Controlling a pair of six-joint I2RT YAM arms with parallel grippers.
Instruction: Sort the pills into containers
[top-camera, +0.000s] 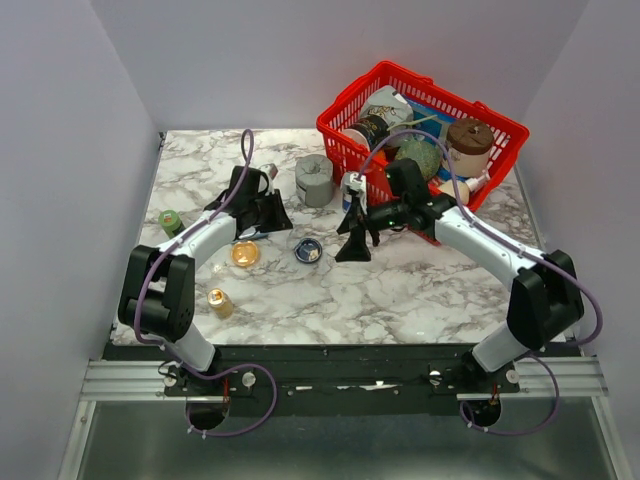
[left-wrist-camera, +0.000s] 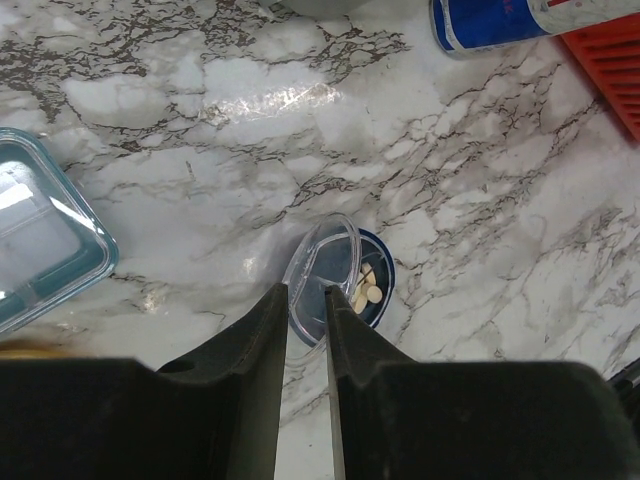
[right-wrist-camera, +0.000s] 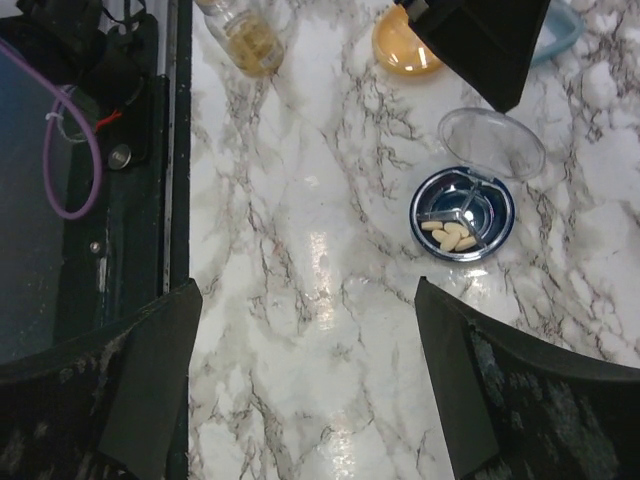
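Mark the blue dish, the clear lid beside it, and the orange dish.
blue dish (right-wrist-camera: 490, 215), right wrist view, bare compartment floor.
clear lid (right-wrist-camera: 492, 145), right wrist view, middle of the lid.
orange dish (right-wrist-camera: 400, 50), right wrist view, its visible left part.

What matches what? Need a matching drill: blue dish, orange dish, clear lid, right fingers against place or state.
Things:
1 blue dish
2 orange dish
3 clear lid
4 right fingers

States:
A wide apart
B pinched by left fingers
C holds pale pills
D nearest the small bottle

Pairs: 1-C, 2-D, 3-B, 4-A
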